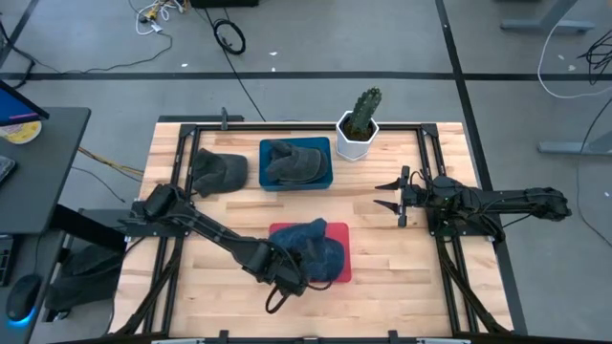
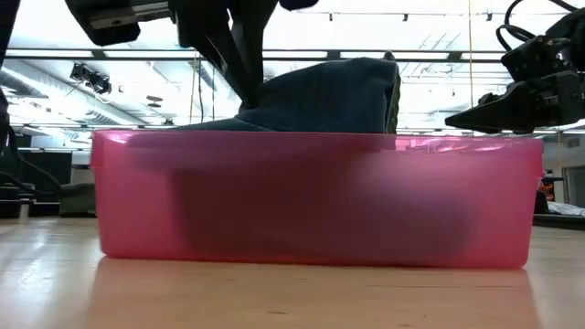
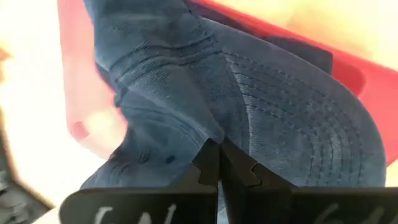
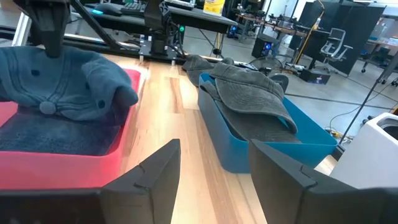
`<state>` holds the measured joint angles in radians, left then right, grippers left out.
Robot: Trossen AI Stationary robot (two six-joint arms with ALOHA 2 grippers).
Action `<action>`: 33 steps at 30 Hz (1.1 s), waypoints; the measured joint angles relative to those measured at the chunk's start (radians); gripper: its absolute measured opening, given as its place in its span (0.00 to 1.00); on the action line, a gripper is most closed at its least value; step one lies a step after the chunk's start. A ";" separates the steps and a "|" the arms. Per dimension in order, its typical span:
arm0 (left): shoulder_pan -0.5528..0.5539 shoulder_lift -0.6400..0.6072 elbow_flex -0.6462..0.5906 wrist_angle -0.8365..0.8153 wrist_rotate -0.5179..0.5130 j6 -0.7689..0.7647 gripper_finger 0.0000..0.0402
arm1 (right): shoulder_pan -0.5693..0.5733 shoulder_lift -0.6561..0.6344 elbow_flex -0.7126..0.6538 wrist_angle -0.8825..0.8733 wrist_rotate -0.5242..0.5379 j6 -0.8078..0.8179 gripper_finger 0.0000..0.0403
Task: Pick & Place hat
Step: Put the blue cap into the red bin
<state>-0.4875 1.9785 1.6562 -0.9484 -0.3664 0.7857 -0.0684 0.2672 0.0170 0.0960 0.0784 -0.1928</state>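
A blue denim hat (image 1: 320, 250) lies in a pink bin (image 1: 338, 232) near the table's near edge; in the low view the blue hat (image 2: 338, 91) stands above the pink bin's rim (image 2: 311, 137). My left gripper (image 3: 219, 149) is over the bin's near-left part, shut on the hat. A grey hat (image 1: 295, 161) rests in a blue bin (image 1: 325, 180) at the far side. Another dark grey hat (image 1: 220, 172) lies on the table left of it. My right gripper (image 1: 392, 196) hovers open at the right, touching nothing. My left gripper pinches a raised fold of the blue hat's cloth (image 3: 214, 134) between its two fingers, beside the stitched brim (image 3: 298, 124). The fingers come from above, slanting down from the table's left. The hat's lower part rests in the pink bin, and the pinched part stands above the rim.
A cactus in a white pot (image 1: 359, 129) stands at the far edge, right of the blue bin. Bare wood lies between the pink bin and my right gripper (image 4: 214, 168). Black frame rails (image 1: 435, 162) run along the table's sides.
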 joint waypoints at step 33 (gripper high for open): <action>0.005 -0.008 -0.026 -0.034 -0.039 -0.209 0.40 | 0.000 0.000 0.000 0.000 0.000 0.000 0.48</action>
<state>-0.4820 1.9709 1.6297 -0.9820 -0.4051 0.5771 -0.0682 0.2672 0.0170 0.0961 0.0786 -0.1928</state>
